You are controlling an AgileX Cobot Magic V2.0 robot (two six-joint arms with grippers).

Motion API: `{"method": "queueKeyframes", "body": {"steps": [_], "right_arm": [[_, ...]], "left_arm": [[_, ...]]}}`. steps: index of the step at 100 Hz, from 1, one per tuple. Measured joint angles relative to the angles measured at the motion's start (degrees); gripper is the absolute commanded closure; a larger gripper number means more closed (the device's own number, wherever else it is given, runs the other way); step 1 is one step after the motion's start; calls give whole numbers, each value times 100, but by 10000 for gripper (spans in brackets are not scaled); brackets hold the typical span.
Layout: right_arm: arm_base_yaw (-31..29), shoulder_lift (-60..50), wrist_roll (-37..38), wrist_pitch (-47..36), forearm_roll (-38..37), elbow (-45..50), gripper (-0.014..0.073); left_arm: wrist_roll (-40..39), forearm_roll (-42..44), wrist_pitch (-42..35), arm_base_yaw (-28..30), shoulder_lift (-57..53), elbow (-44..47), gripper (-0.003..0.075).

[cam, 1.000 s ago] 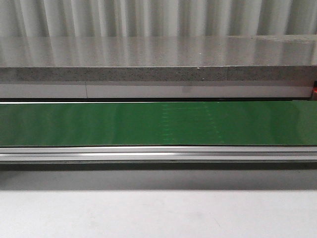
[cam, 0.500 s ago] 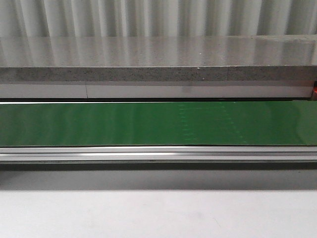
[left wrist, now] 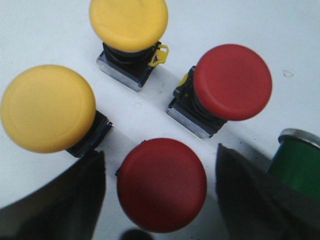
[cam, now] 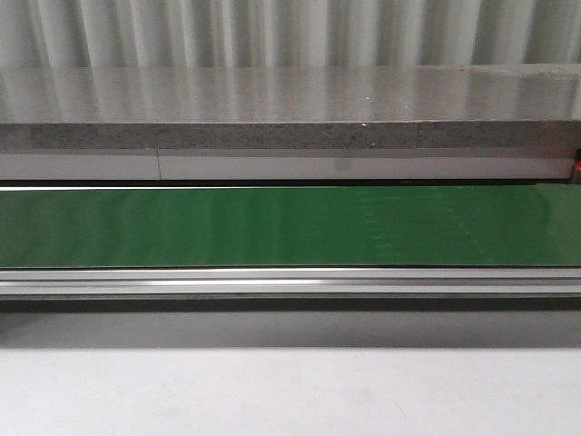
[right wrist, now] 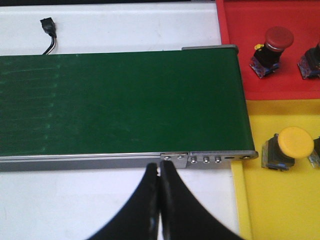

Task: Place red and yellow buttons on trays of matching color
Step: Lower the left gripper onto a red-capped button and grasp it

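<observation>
In the left wrist view my left gripper (left wrist: 161, 175) is open, its dark fingers (left wrist: 75, 200) on either side of a red button (left wrist: 161, 184) on the white table, not touching it. A second red button (left wrist: 231, 82) and two yellow buttons (left wrist: 47, 107) (left wrist: 128, 22) stand close by. In the right wrist view my right gripper (right wrist: 159, 170) is shut and empty, above the table by the conveyor's near rail. The red tray (right wrist: 240, 75) holds a red button (right wrist: 277, 40). The yellow tray (right wrist: 270, 200) holds a yellow button (right wrist: 294, 142). No gripper shows in the front view.
A green conveyor belt (cam: 272, 227) runs across the front view, with a metal rail (cam: 290, 282) along its near side and a grey ledge (cam: 290, 136) behind. Its end (right wrist: 220, 100) meets the trays. An end of the green belt lies by the left fingers.
Faint marks on the green belt have drifted to the right. Nothing else in the front view has moved.
</observation>
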Motion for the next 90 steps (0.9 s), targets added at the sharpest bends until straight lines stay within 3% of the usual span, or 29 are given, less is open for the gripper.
{"method": "queueKeyframes", "body": {"steps": [18,28,74,90], "right_arm": [[0,0,0,0,0,0,661],[0,0,0,0,0,0,661],[0,0,0,0,0,0,661],[0,0,0,0,0,0,661]], "left_arm": [[0,94,0,0,-15,0,666],[10,94,34,0,-149,0,741],[239,94,1073,0,-1950,0,740],[385,94,1412,-321,-2485,0,740]]}}
